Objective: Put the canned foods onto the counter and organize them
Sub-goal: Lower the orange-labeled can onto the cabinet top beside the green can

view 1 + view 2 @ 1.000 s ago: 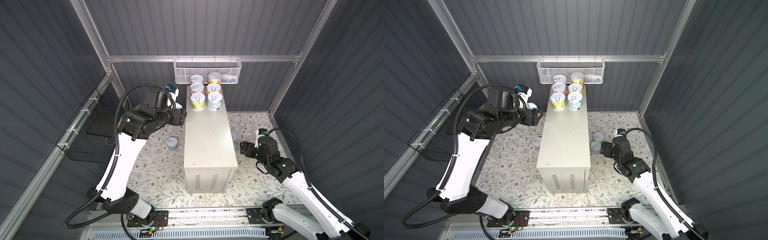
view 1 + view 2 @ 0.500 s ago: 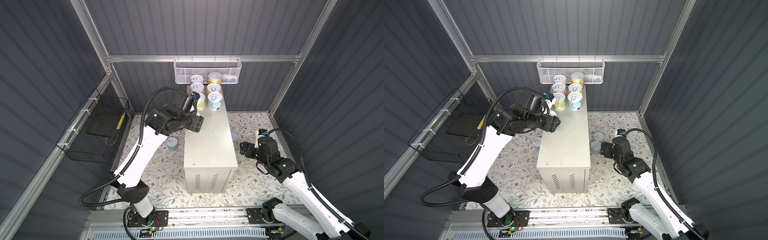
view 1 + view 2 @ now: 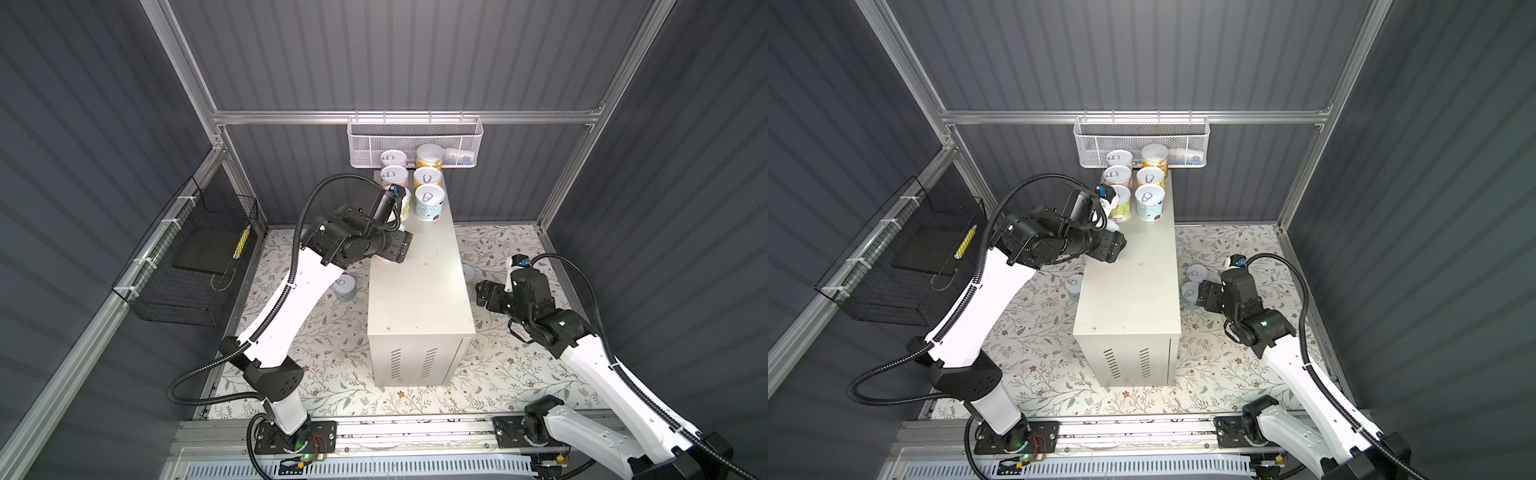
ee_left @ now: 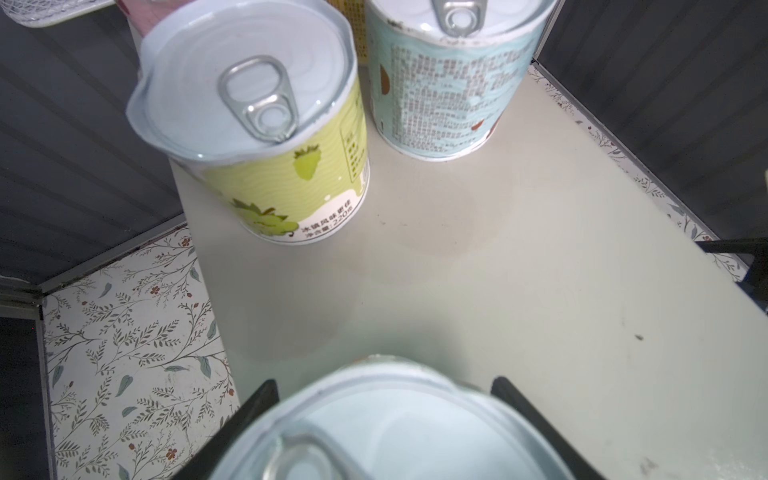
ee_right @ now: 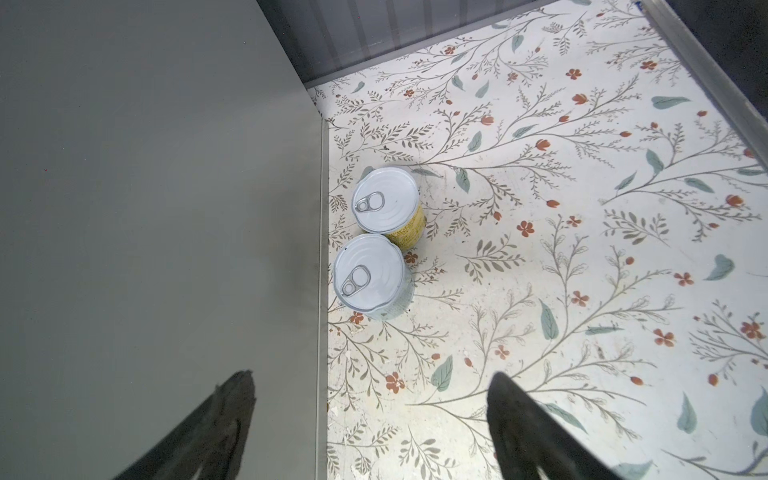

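Six canned foods (image 3: 428, 178) stand upright in a tight block, two across and three deep, at the far end of the tabletop (image 3: 419, 299). They are packed close under the wire basket (image 3: 415, 141), so the long near stretch is free for more.

Your left fingers (image 4: 257, 403) are clamped either side of a seventh can (image 4: 386, 428), lid up. You hold it just short of the green can (image 4: 257, 124) and the pale blue can (image 4: 449, 75). My guess is that you are starting the next row on the green side. Whether its base touches the tabletop, you cannot tell from here.

Mind the left edge: the held can is close to it and the green can ahead stands near that rim, so an outward nudge could send one over.

Your right fingers (image 5: 224, 415) are spread wide and empty. They hang off the tabletop's right edge, above two cans (image 5: 370, 272) set close together on the floral surface (image 5: 582, 249), just beside the box wall. That wall leaves little room for a finger, so come in from the open side.

One more can (image 3: 344, 286) waits low on the left
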Controlling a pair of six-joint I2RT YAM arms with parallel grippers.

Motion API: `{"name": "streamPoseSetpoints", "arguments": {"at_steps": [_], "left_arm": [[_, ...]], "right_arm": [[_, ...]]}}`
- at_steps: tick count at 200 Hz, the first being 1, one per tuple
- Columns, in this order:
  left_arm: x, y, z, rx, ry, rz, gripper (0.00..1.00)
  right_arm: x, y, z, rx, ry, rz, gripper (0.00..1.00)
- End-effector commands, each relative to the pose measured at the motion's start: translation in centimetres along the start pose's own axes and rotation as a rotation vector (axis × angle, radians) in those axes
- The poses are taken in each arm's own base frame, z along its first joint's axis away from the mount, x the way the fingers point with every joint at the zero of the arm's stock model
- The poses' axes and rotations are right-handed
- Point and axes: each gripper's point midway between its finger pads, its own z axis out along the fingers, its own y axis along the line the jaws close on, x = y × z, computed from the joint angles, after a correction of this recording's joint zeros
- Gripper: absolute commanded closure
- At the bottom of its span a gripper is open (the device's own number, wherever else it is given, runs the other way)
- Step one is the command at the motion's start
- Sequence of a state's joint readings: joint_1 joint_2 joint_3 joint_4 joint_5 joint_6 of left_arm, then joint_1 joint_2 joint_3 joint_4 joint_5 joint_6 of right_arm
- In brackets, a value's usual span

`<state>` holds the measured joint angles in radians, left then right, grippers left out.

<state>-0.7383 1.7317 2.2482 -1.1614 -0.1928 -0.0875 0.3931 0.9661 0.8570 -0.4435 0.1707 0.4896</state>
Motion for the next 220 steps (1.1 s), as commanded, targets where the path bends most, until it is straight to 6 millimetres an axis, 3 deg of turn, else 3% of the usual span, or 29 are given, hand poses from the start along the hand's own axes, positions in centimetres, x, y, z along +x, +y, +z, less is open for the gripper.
{"name": "streamPoseSetpoints", "arguments": {"at_steps": [1,22,26,34,38,40,47,70,103,144,186,220], "left_arm": [[-1.1,-0.6,0.2,0.025,-0.033,0.014,1.0],[-1.2,-0.8,0.7,0.028,-0.033,0.014,1.0],[-1.2,-0.8,0.8,0.029,-0.03,0.016,0.95],[-1.1,-0.7,1.1,0.024,-0.026,0.019,0.78],[-1.1,-0.8,1.2,0.026,-0.024,0.02,0.65],[-1.1,-0.8,1.2,0.024,-0.024,0.021,0.53],[-1.1,-0.8,1.3,0.025,-0.023,0.022,0.37],[-1.1,-0.5,1.2,0.007,-0.023,0.025,0.01],[-1.7,0.1,-0.2,-0.013,-0.057,0.037,0.01],[-2.5,-0.5,-3.9,0.053,-0.143,0.081,0.01],[-0.4,-1.8,-6.4,0.161,-0.139,0.066,0.0],[2.2,-1.3,-6.3,0.147,-0.118,0.019,0.06]], "right_arm": [[-1.0,0.5,-0.3,-0.02,-0.026,0.007,0.11],[-1.0,0.5,-0.3,-0.019,-0.028,0.009,0.12],[-1.0,0.5,-0.3,-0.022,-0.029,0.009,0.11],[-1.0,0.6,-0.3,-0.023,-0.027,0.01,0.11],[-1.0,0.6,-0.3,-0.024,-0.028,0.012,0.11],[-1.0,0.5,-0.3,-0.024,-0.028,0.012,0.11],[-1.0,0.6,-0.4,-0.024,-0.029,0.013,0.11],[-1.2,0.5,-0.7,-0.026,-0.036,0.017,0.12],[-1.7,0.5,-1.2,-0.026,-0.057,0.018,0.12],[-1.8,0.9,-0.9,-0.036,-0.044,0.016,0.12],[-1.7,1.4,-0.1,-0.045,-0.02,0.022,0.12],[-1.9,2.1,0.1,-0.074,-0.015,0.027,0.12]]}}
